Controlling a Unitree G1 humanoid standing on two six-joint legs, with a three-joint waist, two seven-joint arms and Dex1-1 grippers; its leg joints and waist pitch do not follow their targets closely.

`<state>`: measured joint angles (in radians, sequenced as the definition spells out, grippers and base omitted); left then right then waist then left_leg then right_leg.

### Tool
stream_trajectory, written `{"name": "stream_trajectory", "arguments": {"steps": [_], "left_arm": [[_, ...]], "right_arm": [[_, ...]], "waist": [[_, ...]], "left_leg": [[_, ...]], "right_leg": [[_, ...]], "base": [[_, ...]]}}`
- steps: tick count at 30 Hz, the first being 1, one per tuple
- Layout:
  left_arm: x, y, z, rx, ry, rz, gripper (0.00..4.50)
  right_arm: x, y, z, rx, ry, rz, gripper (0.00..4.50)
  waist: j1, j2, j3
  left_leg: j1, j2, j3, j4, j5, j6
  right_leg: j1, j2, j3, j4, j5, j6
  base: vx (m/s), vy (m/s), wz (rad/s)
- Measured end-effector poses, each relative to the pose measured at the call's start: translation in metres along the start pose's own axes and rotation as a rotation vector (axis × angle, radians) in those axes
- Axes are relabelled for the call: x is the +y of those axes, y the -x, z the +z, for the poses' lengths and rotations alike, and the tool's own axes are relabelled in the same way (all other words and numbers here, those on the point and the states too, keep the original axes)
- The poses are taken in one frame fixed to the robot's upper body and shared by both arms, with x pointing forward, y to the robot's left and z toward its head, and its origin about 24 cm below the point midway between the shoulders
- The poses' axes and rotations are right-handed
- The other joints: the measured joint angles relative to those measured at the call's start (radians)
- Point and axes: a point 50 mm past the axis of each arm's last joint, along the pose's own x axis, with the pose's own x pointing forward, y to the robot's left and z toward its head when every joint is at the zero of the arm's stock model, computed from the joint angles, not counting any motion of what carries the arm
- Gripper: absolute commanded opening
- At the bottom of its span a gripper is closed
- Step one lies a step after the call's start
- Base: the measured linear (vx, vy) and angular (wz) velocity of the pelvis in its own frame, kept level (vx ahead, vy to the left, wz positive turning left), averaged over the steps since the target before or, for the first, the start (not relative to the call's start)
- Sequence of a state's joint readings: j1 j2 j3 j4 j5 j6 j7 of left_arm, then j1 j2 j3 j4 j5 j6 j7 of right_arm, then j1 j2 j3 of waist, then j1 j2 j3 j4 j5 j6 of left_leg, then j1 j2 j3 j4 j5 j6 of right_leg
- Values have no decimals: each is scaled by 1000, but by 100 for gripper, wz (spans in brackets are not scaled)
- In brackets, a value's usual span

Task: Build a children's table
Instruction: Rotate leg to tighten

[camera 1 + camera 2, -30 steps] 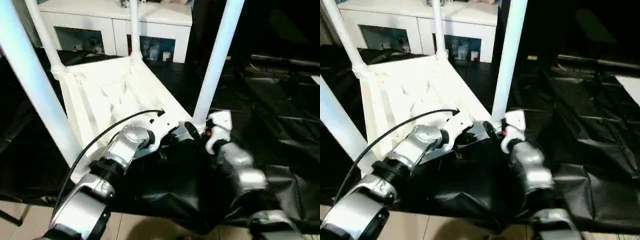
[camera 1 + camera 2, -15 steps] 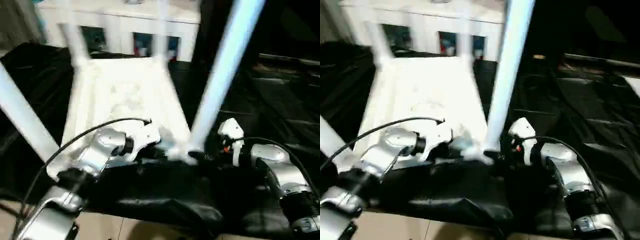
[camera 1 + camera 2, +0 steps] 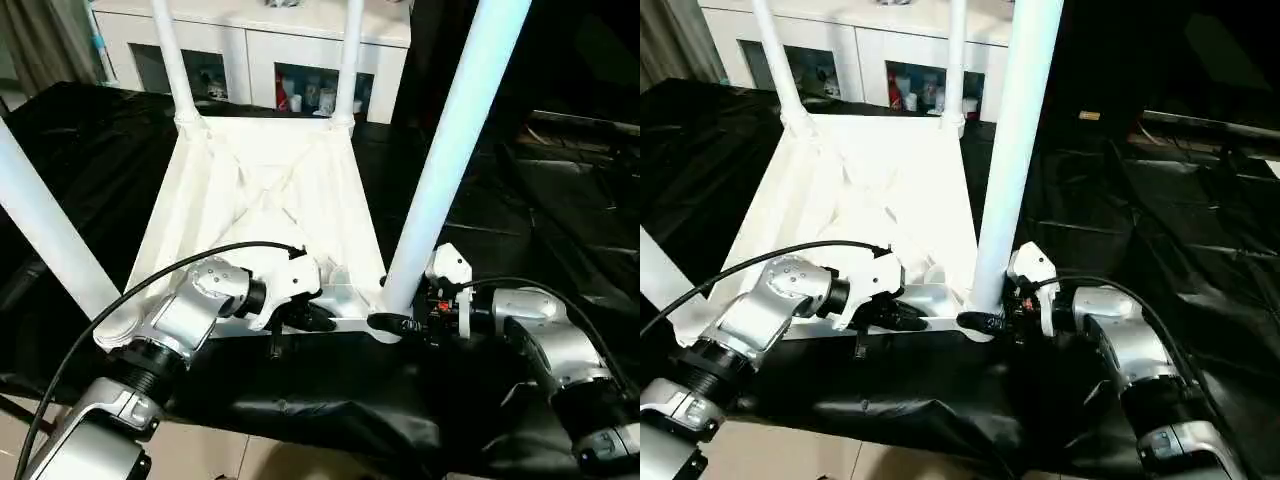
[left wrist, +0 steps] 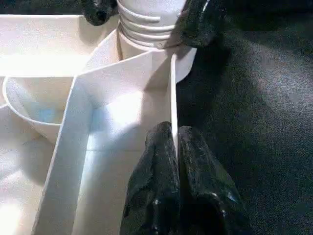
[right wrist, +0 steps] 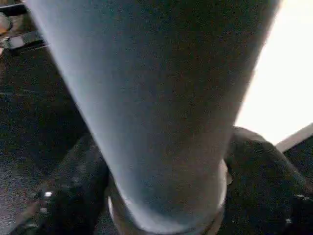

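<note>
White plastic leg (image 3: 452, 150) sits between the right gripper (image 3: 400, 322)'s spread fingers, left gripper (image 4: 176, 161) pinched on the tabletop (image 3: 270, 190) rim, so twist gently, keeping it upright.

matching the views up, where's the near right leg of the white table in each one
Left eye: near right leg, right of centre.
Right eye: leg, just right of centre.
Left wrist: its ribbed base.
Right wrist: close up.
Shared landmark: right end effector at its base.
</note>
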<state>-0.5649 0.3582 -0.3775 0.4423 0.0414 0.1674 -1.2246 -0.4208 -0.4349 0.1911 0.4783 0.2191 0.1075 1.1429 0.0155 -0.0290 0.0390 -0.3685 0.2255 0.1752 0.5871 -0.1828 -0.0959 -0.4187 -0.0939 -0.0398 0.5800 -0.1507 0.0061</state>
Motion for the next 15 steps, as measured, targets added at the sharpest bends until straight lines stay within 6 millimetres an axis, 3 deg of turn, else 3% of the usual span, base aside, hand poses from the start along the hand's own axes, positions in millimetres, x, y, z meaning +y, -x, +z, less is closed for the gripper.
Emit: {"name": "stream_trajectory", "arguments": {"steps": [11,15], "left_arm": [[0,1,-1,3,6,6,0],[10,-5,-1,2,50,110,0]], "right_arm": [[0,-3,-1,-5,-1,3,273],[-9,-15,-5,-71,-54,-199,269]], "waist": [[-7,0,0],[-19,-1,-1]], "left_leg": [[0,0,0,0,0,0],[1,0,0,2,0,0]], "right_leg": [[0,0,0,0,0,0],[1,0,1,4,0,0]], "base": [[0,0,0],[-13,-1,-1]]}}
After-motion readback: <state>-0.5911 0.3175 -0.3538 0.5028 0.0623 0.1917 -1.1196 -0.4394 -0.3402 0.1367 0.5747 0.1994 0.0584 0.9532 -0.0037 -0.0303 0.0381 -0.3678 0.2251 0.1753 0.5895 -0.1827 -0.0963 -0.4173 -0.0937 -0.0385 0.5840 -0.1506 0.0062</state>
